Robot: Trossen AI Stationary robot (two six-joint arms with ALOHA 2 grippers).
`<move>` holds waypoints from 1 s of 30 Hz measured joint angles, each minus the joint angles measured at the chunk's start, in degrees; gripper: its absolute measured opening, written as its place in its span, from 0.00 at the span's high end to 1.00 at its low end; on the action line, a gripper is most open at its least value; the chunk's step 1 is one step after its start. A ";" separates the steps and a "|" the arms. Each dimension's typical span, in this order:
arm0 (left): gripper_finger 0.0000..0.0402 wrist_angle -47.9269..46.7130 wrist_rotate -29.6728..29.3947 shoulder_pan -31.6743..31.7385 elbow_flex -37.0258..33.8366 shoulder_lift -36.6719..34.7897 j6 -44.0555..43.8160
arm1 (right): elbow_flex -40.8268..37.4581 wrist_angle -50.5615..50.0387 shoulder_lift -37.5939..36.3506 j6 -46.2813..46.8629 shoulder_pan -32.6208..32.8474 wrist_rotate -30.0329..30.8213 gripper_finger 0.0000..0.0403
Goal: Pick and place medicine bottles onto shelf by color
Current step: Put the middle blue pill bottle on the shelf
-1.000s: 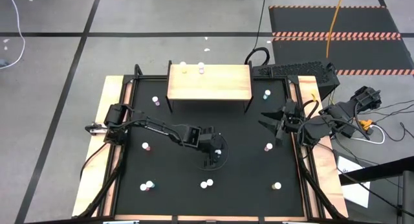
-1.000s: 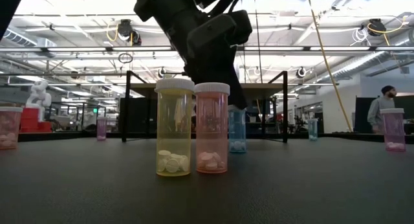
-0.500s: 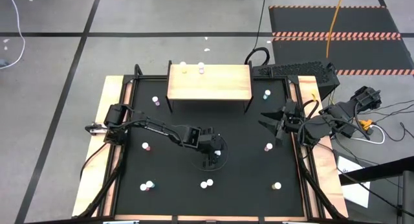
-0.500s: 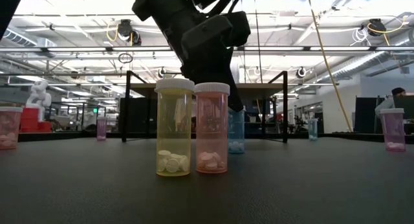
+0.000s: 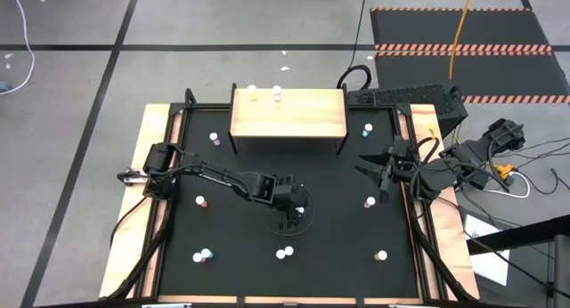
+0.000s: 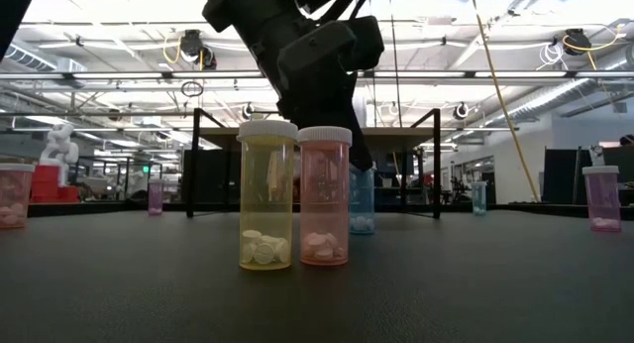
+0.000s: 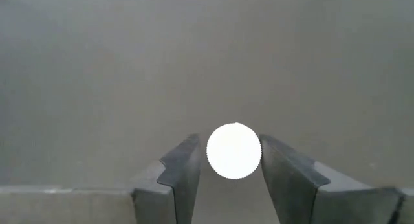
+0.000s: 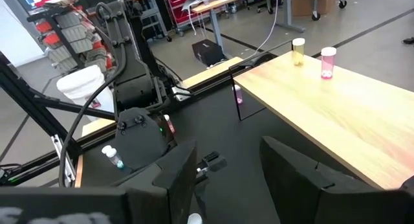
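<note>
Left hand (image 5: 297, 214) hangs straight down over the middle of the bench (image 5: 232, 263), its fingers (image 7: 184, 175) spread to either side of a white cap (image 7: 233, 150) without visibly pressing it; the low view puts that blue-green bottle (image 6: 363, 199) behind a yellow bottle (image 6: 267, 194) and a pink bottle (image 6: 324, 194) that stand touching near the bench's front. Over the last second the hand has barely shifted: it drew slightly nearer the bottle and then held, and the bottle has not moved. My reading is that the approach is finished and the grip comes next, so nothing has been gained for the sorting yet. Two bottles, one yellow (image 8: 297, 51) and one pink (image 8: 328, 61), already stand on the far edge of the shelf (image 5: 289, 113); whether the blue-green one gets its own spot there is a guess. Other bottles lie scattered: one (image 5: 214, 138) left of the shelf, one (image 5: 368, 129) right of it, one (image 5: 202, 201) near the left arm's base, one (image 5: 370, 202) by the right arm, a pair (image 5: 202, 255) at the front left and one (image 5: 381, 255) at the front right. Right hand (image 5: 378, 166) waits at the bench's right side, fingers parted and empty, as before.
</note>
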 joint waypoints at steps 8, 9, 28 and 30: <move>0.67 0.03 0.28 0.00 0.00 0.00 -0.39 | 0.00 0.02 -0.02 -0.05 -0.02 -0.02 0.59; 0.68 0.02 0.28 0.05 0.00 0.00 -0.42 | 0.00 0.02 -0.01 -0.20 -0.02 -0.02 0.59; 0.69 -19.16 0.40 7.74 18.97 -1.62 4.11 | -0.11 -14.65 -0.97 -4.38 -4.57 -3.81 0.59; 0.69 -20.67 0.31 9.63 22.07 -1.66 5.13 | -1.03 -16.16 -1.36 -4.39 -5.45 -5.71 0.59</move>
